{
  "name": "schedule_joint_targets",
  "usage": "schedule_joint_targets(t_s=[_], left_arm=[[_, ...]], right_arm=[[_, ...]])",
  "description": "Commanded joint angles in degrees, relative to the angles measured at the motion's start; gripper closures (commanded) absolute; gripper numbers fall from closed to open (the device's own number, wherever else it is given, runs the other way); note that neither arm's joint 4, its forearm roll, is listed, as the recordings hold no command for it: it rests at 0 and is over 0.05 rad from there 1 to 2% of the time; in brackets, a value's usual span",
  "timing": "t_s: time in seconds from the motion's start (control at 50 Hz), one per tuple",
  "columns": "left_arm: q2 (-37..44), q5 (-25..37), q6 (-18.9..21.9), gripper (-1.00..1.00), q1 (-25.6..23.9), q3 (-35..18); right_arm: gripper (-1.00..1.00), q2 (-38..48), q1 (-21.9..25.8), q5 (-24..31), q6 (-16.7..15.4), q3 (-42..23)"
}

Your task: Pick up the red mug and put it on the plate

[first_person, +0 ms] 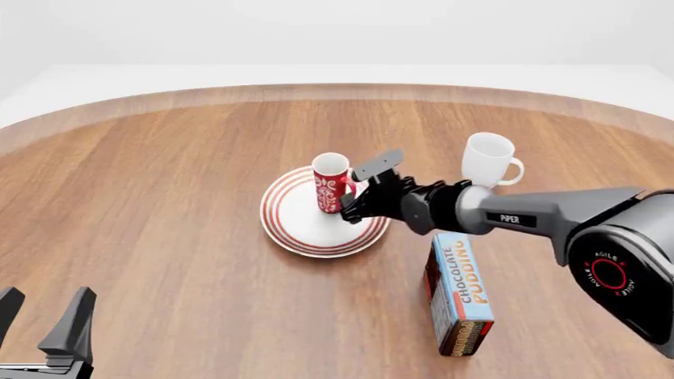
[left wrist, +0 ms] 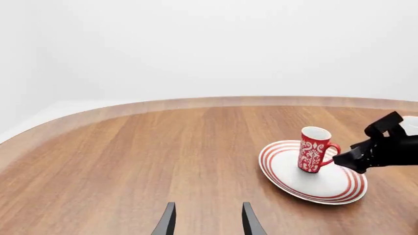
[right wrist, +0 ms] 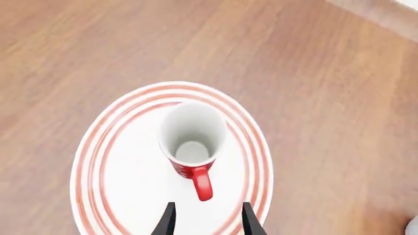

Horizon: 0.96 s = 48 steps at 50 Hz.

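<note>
Mug placement is what you should read first: in the left wrist view the tall red mug with white ornamental pattern (left wrist: 314, 149) stands upright on the round white plate with red rings (left wrist: 287, 183) at right of centre, its handle turned toward the right gripper (left wrist: 362, 156) at the right edge, while your left gripper (left wrist: 207, 220) shows parted, empty fingers at the bottom edge, well apart from it. In the front view the mug sits near the plate's middle with the right gripper just beside its handle; a plain white mug (first_person: 490, 160) and a chocolate pudding box (first_person: 458, 294) lie further right. In the right wrist view you look down into the empty mug, fingers apart, gripping nothing, handle pointing toward the gap.
</note>
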Motion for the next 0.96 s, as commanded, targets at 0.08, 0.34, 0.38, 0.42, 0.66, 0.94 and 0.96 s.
schedule_joint_targets(t_s=[0.08, 0.34, 0.38, 0.42, 0.66, 0.94, 0.96], left_arm=[[0.00, 0.00, 0.00, -1.00, 0.00, 0.00], [0.00, 0.00, 0.00, -1.00, 0.00, 0.00], [0.00, 0.00, 0.00, -1.00, 0.00, 0.00], [0.00, 0.00, 0.00, -1.00, 0.00, 0.00], [0.00, 0.00, 0.00, -1.00, 0.00, 0.00], [0.00, 0.00, 0.00, -1.00, 0.00, 0.00], [0.00, 0.00, 0.00, -1.00, 0.00, 0.00]], right_arm=[[-1.00, -6.03, 0.35, -1.63, 0.55, 5.51], [-1.00, -11.84, 1.17, -2.48, 0.68, 10.22], [-1.00, -12.68, 1.27, -2.19, 0.47, 10.60], [-1.00, -13.35, 1.28, -2.04, 0.40, 10.83], [-1.00, -19.58, 2.09, 0.53, -1.07, 13.19], [-1.00, -26.70, 1.95, 1.69, -1.69, 17.29], [-1.00, -27.25, 2.16, 1.88, -1.63, 17.62]])
